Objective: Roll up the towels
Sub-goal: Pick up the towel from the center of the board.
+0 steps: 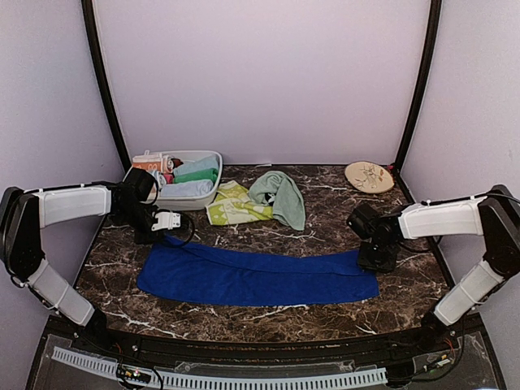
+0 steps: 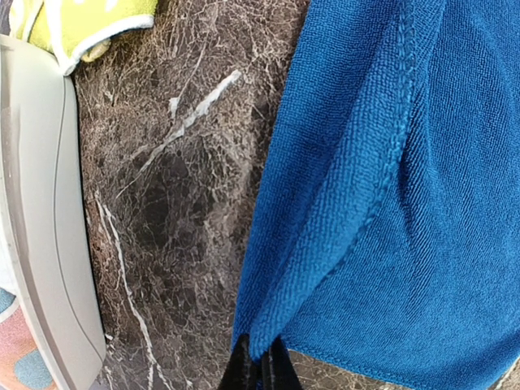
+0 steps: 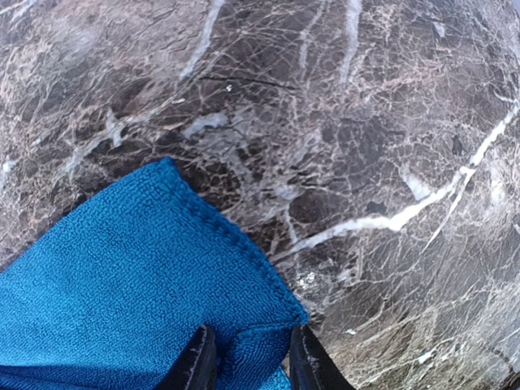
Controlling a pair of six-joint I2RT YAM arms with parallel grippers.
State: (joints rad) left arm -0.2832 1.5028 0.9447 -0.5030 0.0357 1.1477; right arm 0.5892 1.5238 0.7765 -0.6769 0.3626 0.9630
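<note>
The long royal blue towel (image 1: 260, 276) lies spread flat across the front of the marble table. My left gripper (image 1: 166, 233) is at its far left corner and is shut on a pinched fold of the towel (image 2: 406, 203), fingertips nearly touching (image 2: 260, 370). My right gripper (image 1: 371, 258) is at the towel's far right corner. Its jaws stand apart (image 3: 248, 361) with the corner of the towel (image 3: 122, 284) lying between them. The pale mint green towel (image 1: 280, 195) lies crumpled at the back centre, partly on the yellow-green patterned towel (image 1: 231, 205), whose edge shows in the left wrist view (image 2: 89, 24).
A white bin (image 1: 209, 193) holding rolled cloths stands at the back left, close behind my left gripper; its wall shows in the left wrist view (image 2: 41, 203). A round beige patterned plate (image 1: 369, 176) lies at the back right. Black frame posts rise at both back corners.
</note>
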